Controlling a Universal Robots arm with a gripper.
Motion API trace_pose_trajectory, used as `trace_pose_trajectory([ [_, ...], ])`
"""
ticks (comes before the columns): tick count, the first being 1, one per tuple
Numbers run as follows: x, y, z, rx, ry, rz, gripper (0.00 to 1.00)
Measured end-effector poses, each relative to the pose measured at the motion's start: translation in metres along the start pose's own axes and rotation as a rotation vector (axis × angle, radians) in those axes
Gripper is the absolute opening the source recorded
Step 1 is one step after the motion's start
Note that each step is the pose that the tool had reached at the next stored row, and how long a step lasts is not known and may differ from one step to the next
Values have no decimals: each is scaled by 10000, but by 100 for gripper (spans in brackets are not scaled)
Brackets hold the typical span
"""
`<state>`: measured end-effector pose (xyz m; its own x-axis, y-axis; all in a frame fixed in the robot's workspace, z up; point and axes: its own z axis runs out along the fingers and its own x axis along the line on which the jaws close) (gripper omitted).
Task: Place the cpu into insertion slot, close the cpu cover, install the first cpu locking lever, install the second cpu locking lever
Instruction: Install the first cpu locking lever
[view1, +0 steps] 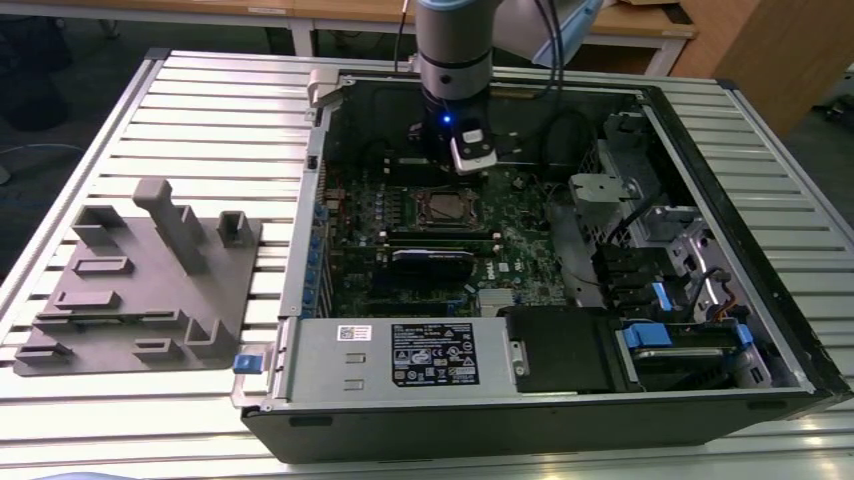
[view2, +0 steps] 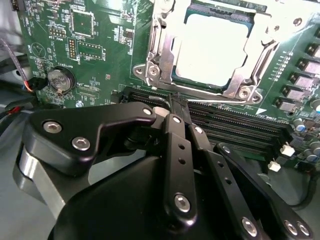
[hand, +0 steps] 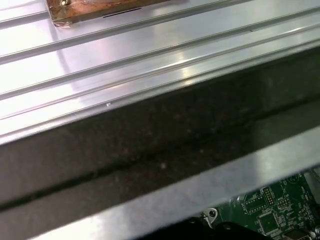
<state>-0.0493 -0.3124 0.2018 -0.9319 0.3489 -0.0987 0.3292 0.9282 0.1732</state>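
Upper centre of the second wrist view: the cpu (view2: 212, 47) lies in the insertion slot (view2: 220, 13), the cpu cover (view2: 159, 50) seemingly lowered. The pincer (view2: 177, 101) hangs clenched, empty, just below. Likely the lever stage, which calls for precise tip placement.

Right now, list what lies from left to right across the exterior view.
Grey fixture block → blue latch at the case's corner → cpu seated on the motherboard → blue drive tab → case's far wall.
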Motion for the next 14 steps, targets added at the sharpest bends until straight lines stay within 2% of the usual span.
trace_pose_trajectory([
  [14, 38, 15, 3, 65, -106, 584, 11],
])
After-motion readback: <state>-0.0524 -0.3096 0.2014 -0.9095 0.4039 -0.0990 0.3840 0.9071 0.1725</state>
